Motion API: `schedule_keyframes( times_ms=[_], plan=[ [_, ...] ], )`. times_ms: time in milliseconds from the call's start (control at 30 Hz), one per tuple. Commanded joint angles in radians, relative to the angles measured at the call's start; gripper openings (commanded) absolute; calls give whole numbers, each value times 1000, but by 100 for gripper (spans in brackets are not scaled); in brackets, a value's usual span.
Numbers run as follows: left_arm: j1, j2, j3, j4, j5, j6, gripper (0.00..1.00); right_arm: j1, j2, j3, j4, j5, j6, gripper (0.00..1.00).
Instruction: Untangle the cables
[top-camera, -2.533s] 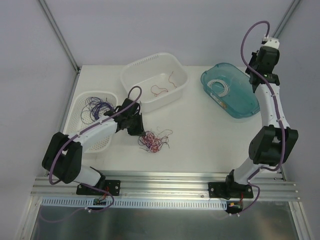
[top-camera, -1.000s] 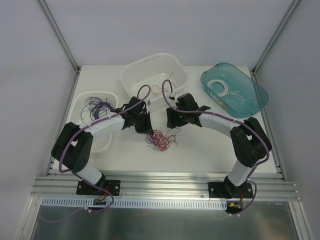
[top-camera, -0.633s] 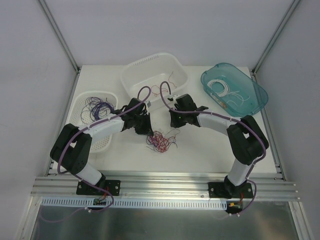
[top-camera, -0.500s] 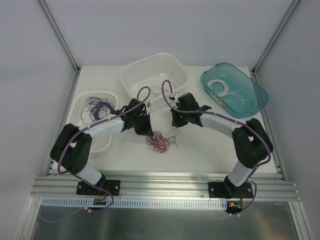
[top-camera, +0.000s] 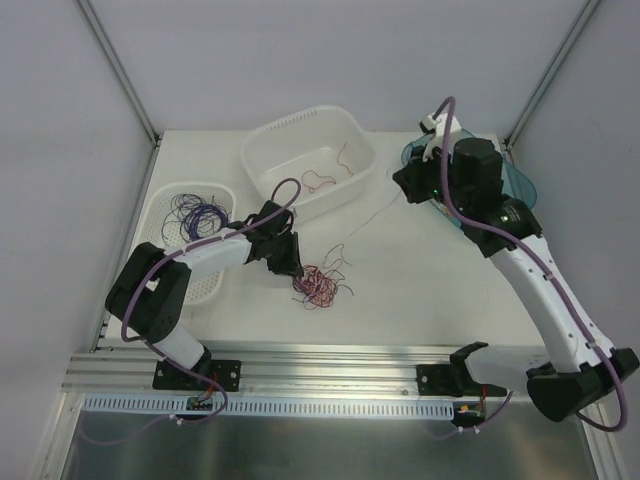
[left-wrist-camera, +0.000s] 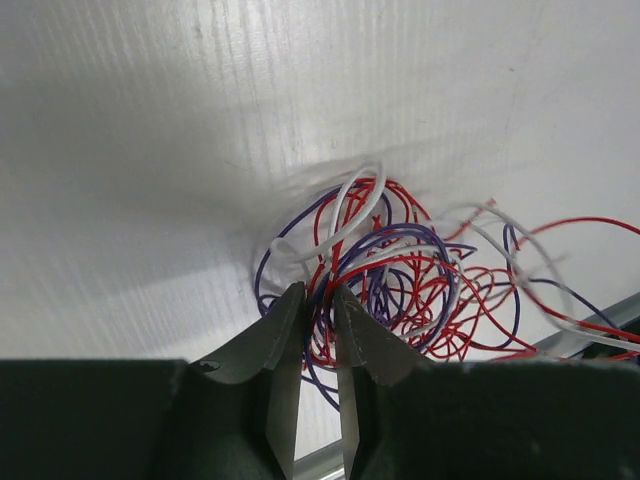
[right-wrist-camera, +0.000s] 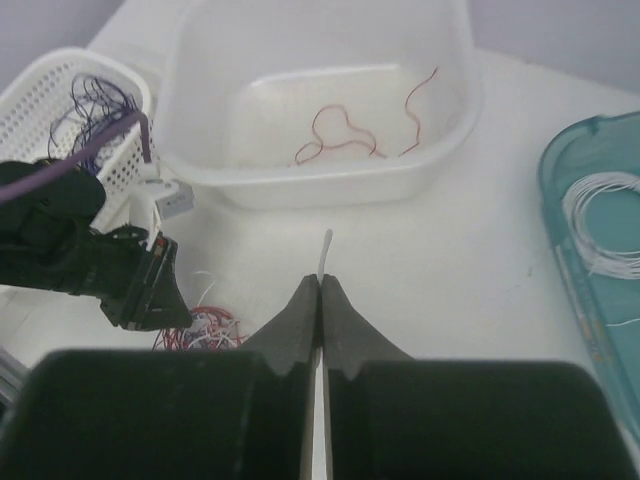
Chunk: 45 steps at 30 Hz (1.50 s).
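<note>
**Where is the knot right now?**

The tangle of cables (top-camera: 320, 285) lies on the white table (top-camera: 430, 290), in front of the white tub (top-camera: 280, 160). It is a heap of red, purple and white loops, all crossing one another. My left gripper (left-wrist-camera: 318, 298) is down at its left edge. My fingers (left-wrist-camera: 283, 335) there are almost together, with only a sliver of gap, and red strands from the heap are nipped between the tips.

**And your other hand?**

My right gripper (right-wrist-camera: 320, 292) is up above the table, over by the teal tray (right-wrist-camera: 560, 165). Those fingers are pressed flat together on a white cable (right-wrist-camera: 325, 245), and a short end pokes out past the tips. Seen from overhead, that cable runs as one thin line from my right gripper down to the far edge of the tangle.

**What is in the containers?**

Two red cables (right-wrist-camera: 345, 130) lie apart on the floor of the tub. A bunch of purple cables (top-camera: 195, 215) sits in the white basket (top-camera: 205, 288) on my left. White cables (right-wrist-camera: 605, 220) are coiled in the teal tray.
</note>
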Motion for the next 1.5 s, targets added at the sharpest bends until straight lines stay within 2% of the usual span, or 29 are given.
schedule_keyframes(
  times_ms=[0, 267, 533, 633, 767, 867, 1000, 1033, 1133, 1167, 1233, 1267, 1367, 1467],
  plan=[
    [-4, 14, 13, -50, -48, 4, 18, -38, -81, 70, -69, 37, -35, 1],
    [36, 4, 29, -129, -126, 14, 24, -170, -161, 268, -77, 71, -31, 1],
    [144, -58, 13, -179, -177, 11, 28, -254, -138, 422, -65, 190, -67, 1],
    [164, -94, 11, -185, -188, 24, 30, -270, -128, 448, -66, 183, -57, 1],
    [174, -125, 23, -206, -218, 45, 30, -273, -120, 431, -86, 161, -44, 1],
    [174, -147, 36, -209, -188, 73, 32, -273, -111, 370, -118, 65, -11, 1],
    [173, -167, 68, -206, -123, 109, 39, -270, -122, 143, -121, -56, 109, 1],
    [173, -167, 74, -202, -114, 128, 41, -265, -122, 36, -120, -78, 156, 1],
    [173, -171, 97, -200, -64, 154, 45, -215, -125, -103, -141, -95, 172, 21],
    [173, -179, 103, -202, -45, 159, 48, -195, -125, -165, -158, -73, 172, 34],
    [170, -188, 117, -196, 5, 174, 52, -138, -122, -210, -221, 20, 172, 48],
    [168, -197, 121, -189, 24, 183, 59, -121, -120, -232, -241, 51, 170, 58],
    [142, -222, 135, -180, 58, 235, 68, -64, -117, -241, -276, 135, 118, 68],
    [84, -236, 148, -171, 43, 306, 71, -32, -106, -232, -249, 77, 62, 69]
  ],
)
